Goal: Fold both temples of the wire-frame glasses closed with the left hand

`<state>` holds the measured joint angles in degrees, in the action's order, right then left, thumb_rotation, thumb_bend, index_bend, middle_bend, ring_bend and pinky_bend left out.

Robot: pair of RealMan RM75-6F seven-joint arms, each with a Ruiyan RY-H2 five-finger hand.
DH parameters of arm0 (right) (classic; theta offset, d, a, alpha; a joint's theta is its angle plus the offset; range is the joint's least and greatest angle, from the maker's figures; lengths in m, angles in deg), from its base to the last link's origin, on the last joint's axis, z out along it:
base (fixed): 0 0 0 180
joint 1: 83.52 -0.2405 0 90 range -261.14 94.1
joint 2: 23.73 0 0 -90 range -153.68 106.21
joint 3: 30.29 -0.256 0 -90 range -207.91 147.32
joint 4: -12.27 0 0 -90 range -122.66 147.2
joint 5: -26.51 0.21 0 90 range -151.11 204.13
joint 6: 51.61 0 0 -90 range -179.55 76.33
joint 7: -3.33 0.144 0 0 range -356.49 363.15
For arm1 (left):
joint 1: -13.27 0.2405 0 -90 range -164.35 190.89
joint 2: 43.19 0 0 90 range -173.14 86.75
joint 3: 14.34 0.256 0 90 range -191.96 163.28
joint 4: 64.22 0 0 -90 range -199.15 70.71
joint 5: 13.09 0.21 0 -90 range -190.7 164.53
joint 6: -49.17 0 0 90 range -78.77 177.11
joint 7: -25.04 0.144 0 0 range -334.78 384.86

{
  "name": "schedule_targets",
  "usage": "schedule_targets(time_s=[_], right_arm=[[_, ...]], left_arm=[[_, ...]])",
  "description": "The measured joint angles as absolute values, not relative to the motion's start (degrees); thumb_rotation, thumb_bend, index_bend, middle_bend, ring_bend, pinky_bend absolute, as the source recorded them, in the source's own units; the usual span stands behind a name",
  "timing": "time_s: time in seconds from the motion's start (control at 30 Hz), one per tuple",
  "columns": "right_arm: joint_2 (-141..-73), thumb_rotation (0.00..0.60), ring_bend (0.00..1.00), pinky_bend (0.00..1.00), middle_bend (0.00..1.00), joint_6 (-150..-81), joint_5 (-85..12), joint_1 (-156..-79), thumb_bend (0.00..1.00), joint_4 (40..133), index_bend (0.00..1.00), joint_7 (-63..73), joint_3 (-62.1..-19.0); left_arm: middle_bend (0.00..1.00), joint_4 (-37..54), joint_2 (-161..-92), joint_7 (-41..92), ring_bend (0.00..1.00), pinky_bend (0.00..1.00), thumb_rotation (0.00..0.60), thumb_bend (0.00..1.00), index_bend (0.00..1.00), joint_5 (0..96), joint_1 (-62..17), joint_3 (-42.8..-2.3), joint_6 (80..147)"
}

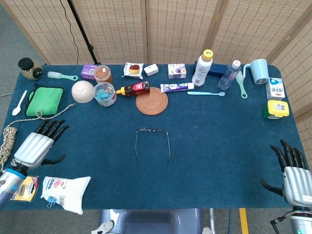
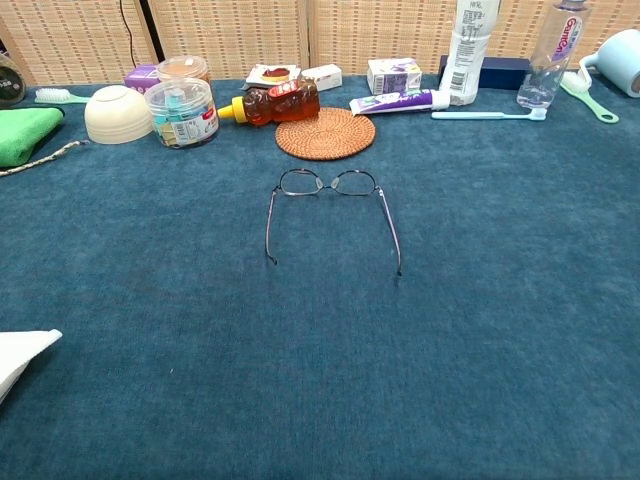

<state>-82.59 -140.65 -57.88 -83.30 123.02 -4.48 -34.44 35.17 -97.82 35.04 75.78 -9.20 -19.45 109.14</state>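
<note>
The wire-frame glasses (image 1: 152, 130) lie in the middle of the blue table, lenses toward the far side, both temples stretched open toward me; the chest view shows the same glasses (image 2: 327, 183) with the temples pointing at the camera. My left hand (image 1: 38, 145) hovers over the table's left part, fingers spread and empty, well to the left of the glasses. My right hand (image 1: 294, 176) stays at the table's near right corner, fingers apart, holding nothing. Neither hand appears in the chest view.
A woven coaster (image 1: 151, 101), honey bottle (image 1: 133, 89), clip jar (image 1: 104, 94) and white bowl (image 1: 82, 91) sit behind the glasses. A green cloth (image 1: 45, 101) and rope (image 1: 8, 142) lie left; a white packet (image 1: 64, 192) and razor pack (image 1: 25, 189) lie near the left hand.
</note>
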Motion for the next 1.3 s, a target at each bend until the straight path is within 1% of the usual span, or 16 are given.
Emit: schedule_targets(time_s=[0.13,0.3,0.6,0.87,1.3], right_arm=[[-82.4,0.600,0.00,0.00,0.00,-140.7,-57.7,-83.2,0.00,123.4,0.12,-5.0,-34.5],[-82.1,0.600,0.00,0.00,0.00,-140.8,-57.3,-83.2,0.00,123.9,0.12,-5.5,-34.7],[-81.7,0.600,0.00,0.00,0.00,-140.8,-56.5,-83.2,0.00,124.2,0.12,-5.7,-35.0],[-81.3,0.600,0.00,0.00,0.00,-141.4,-56.1,-82.9,0.00,124.0,0.12,-5.2,-35.2],[-80.7,0.600,0.00,0.00,0.00,-142.0,-54.9,-82.2,0.00,123.1,0.12,-4.2,-35.5]], left_arm=[[0.00,34.1,-99.1,36.3,0.00,0.00,0.352,0.23,0.05,76.0,-12.7,-19.8,105.0],[0.00,31.8,-102.1,39.8,0.00,0.00,0.349,0.23,0.02,75.3,-18.0,-20.3,99.0],[0.00,24.9,-109.3,44.2,0.00,0.00,0.348,0.23,0.00,71.9,-24.7,-21.3,93.1],[0.00,19.1,-115.5,46.9,0.00,0.00,0.346,0.23,0.00,70.3,-30.2,-21.8,89.7],[0.00,11.9,-123.7,51.2,0.00,0.00,0.344,0.23,0.00,69.2,-37.0,-22.0,86.8]])
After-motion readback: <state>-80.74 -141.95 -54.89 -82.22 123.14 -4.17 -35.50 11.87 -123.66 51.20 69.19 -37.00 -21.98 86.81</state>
